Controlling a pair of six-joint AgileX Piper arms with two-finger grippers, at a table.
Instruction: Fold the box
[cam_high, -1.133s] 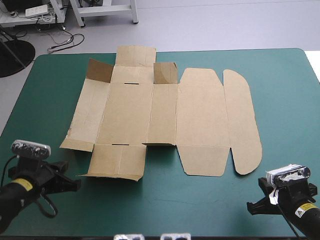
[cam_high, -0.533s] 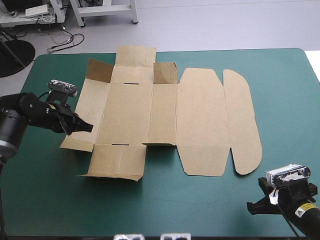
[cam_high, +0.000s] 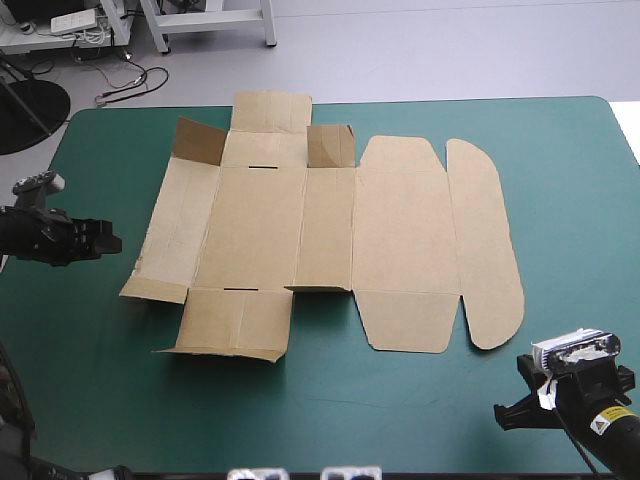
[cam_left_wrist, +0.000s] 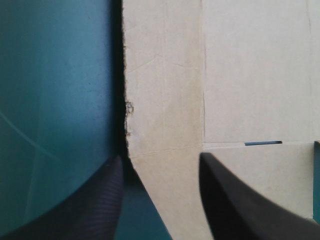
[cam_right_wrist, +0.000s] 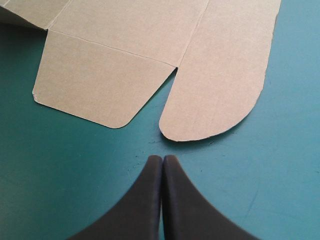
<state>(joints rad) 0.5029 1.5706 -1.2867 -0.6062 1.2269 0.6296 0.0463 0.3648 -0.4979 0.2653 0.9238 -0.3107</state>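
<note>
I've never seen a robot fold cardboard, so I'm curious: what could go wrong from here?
1. The left gripper is open, aimed at the box's ragged left edge; a shallow pinch might slip or crease it.
2. The right gripper is shut, apart from the rounded flap, so nothing pins the sheet; it may slide.

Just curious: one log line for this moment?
box mostly flat | left gripper open, facing its left edge | right gripper shut, apart

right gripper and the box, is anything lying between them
Nothing. In the right wrist view only a short stretch of bare teal-green cover separates the shut right gripper from the rounded flap of the box. The high view shows the same.
</note>
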